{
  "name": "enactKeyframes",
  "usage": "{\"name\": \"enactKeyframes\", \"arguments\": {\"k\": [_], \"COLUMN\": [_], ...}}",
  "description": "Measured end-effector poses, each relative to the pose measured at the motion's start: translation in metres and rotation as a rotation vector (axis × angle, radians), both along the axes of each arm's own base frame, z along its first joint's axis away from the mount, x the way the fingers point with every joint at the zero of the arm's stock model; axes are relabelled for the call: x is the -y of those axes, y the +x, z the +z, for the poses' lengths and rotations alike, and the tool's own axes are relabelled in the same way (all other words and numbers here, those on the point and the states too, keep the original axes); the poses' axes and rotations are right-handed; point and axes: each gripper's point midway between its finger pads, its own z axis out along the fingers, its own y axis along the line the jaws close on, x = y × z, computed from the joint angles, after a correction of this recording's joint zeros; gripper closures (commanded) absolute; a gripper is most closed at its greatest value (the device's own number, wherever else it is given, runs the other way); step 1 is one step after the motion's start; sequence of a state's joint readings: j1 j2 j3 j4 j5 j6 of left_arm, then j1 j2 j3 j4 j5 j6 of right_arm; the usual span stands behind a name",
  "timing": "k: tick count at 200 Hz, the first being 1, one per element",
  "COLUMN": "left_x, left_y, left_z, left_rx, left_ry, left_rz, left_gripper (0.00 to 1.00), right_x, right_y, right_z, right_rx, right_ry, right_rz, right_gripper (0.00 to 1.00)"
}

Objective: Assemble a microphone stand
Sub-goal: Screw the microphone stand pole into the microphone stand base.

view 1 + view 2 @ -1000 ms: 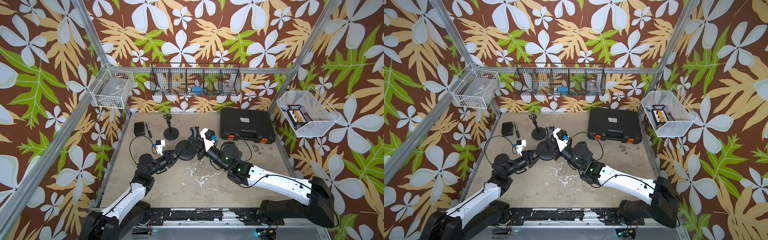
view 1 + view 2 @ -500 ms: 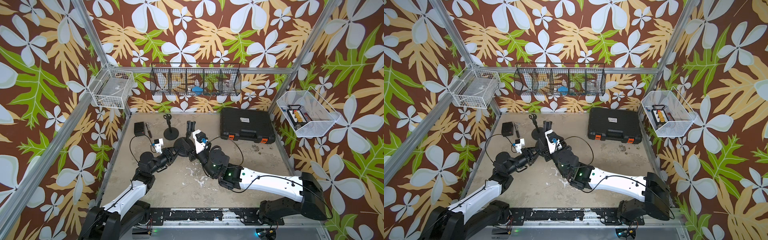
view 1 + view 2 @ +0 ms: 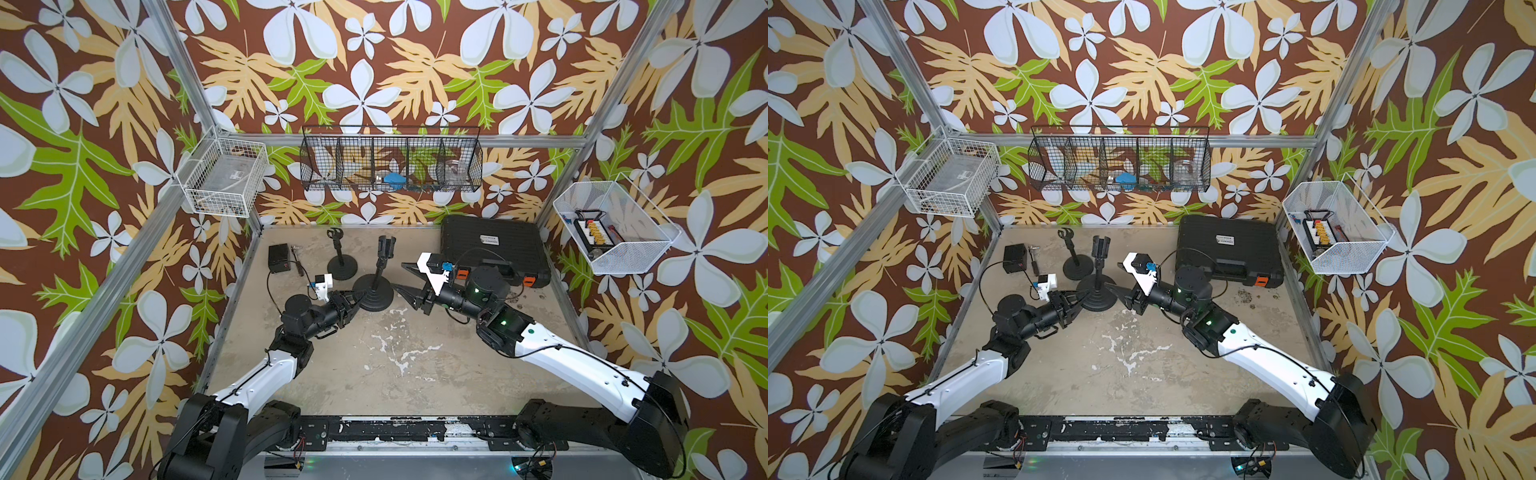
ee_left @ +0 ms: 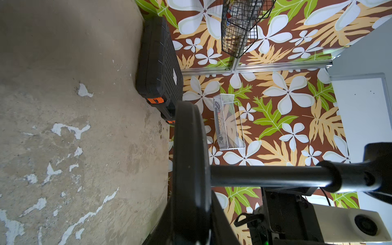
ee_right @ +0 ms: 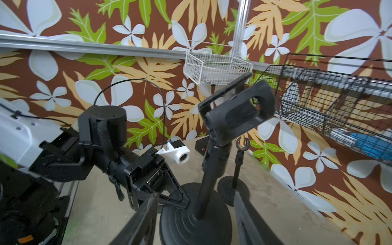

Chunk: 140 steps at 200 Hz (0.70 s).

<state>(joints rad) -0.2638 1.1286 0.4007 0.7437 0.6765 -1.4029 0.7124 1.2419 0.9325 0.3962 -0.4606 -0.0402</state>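
Left gripper [image 3: 358, 296] pinches the microphone stand [image 3: 379, 272] by its base rim; right gripper [image 3: 406, 280] gapes empty just beside it. A stray nudge from those open jaws could tip the stand or twist it free.

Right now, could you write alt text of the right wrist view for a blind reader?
A black microphone stand, clip on top, is held above the table while the left end effector pinches its base. A smaller stand is behind.

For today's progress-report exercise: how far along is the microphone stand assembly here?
Done: pole stands in the base with the clip on top. In hand: left end effector grips the base rim; right end effector is open, empty. Left: apparently gripping the pole again and turning it further into the base.
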Motion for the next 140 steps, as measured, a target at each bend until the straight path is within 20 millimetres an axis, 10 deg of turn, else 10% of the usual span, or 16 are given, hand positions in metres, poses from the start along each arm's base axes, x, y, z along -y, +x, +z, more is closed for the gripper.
{"name": "enactKeyframes", "arguments": {"k": [140], "left_x": [0.022], "left_y": [-0.012], "left_z": [-0.008], "left_rx": [-0.051], "left_ry": [0.021], "left_rz": [-0.203], "left_gripper": [1.0], "right_x": [-0.014], "right_y": [0.001], "right_z": [0.0], "right_rx": [0.012], "right_ry": [-0.066], "right_rz": [0.181], "right_gripper": [0.58]}}
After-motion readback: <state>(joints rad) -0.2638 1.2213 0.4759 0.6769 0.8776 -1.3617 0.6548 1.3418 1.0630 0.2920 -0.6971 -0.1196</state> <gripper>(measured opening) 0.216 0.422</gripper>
